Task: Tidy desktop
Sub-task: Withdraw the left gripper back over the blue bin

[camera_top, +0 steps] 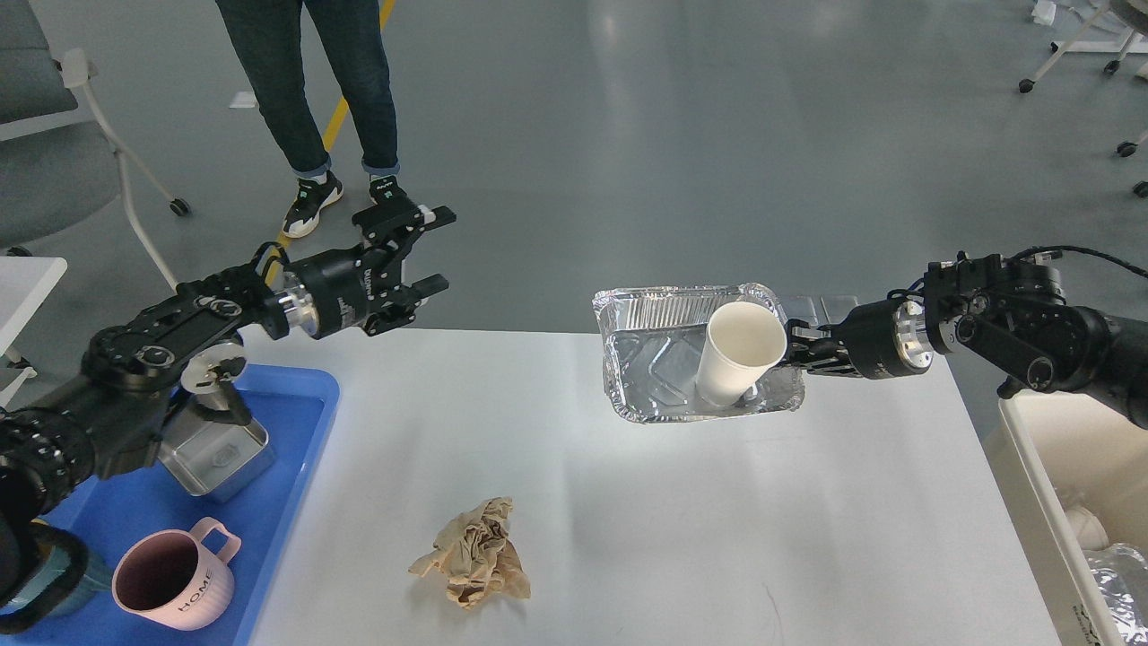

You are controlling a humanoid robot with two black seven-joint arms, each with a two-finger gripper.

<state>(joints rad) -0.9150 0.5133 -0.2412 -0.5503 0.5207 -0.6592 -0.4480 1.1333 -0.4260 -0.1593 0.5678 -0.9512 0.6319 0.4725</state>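
Note:
The white desktop (646,520) fills the lower half of the head view. A foil tray (655,359) with a white paper cup (737,352) standing in it is at the desktop's far edge. My right gripper (795,346) is shut on the tray's right rim and holds it well above the desktop. A crumpled brown paper (475,553) lies near the front middle of the desktop. My left gripper (438,249) is open and empty, above the far left corner and well left of the foil tray.
A blue plastic tray (296,449) at the left holds a metal container (215,453) and a pink mug (175,585). A white bin (1040,467) with foil waste stands at the right. A person's legs (314,90) are beyond the table.

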